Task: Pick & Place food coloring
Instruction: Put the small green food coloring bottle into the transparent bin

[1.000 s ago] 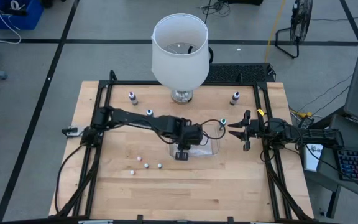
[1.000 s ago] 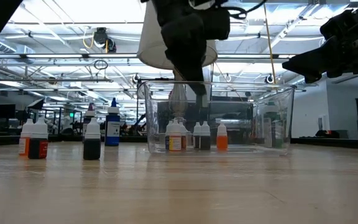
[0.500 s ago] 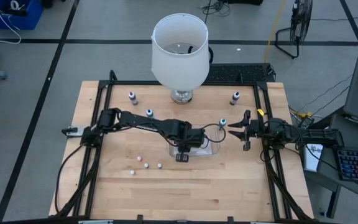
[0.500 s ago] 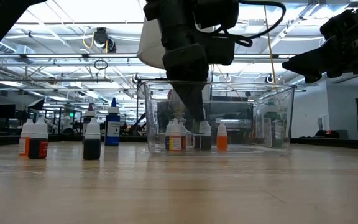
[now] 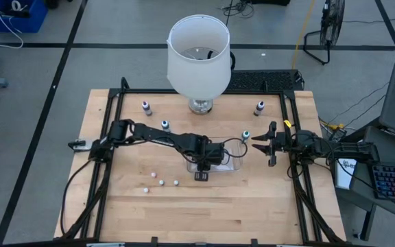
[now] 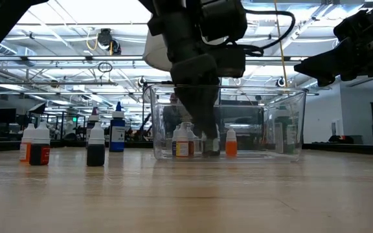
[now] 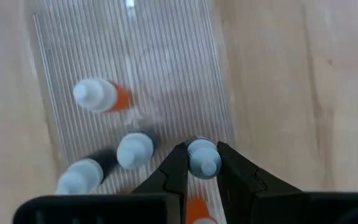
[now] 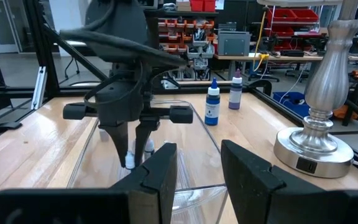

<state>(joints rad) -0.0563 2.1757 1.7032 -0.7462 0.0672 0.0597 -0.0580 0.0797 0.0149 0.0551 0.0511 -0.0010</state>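
Observation:
My left gripper (image 7: 202, 149) reaches down inside the clear plastic tub (image 6: 277, 123), shut on one small food coloring bottle (image 7: 203, 158) with a white cap. At least four other bottles stand in the tub, two of them orange. More bottles stand on the table to the tub's left (image 6: 96, 144) (image 6: 39, 144) (image 6: 116, 129). Others stand farther back (image 5: 147, 106) (image 5: 260, 108). My right gripper (image 5: 256, 143) hovers open just right of the tub, near a teal-capped bottle (image 5: 246, 135). My left gripper pinches the bottle at its white cap (image 7: 205, 163) between its two fingers (image 7: 174, 171), coming from above and pointing down. The bottle is upright, low in the tub among the other bottles (image 6: 210, 144). Whether its base rests on the tub floor I cannot tell.
A big white lampshade (image 5: 197, 53) on a metal base (image 8: 312, 146) stands at the table's far side. A black frame (image 5: 118, 103) borders the work area. The near part of the wooden table (image 5: 204, 213) lies bare past the bottles (image 5: 162, 182).
My left gripper has gone down from above the tub's rim into the tub, carrying the bottle, and shifted slightly toward the table's near side. The bottle is now level with the others. My right arm has kept still.

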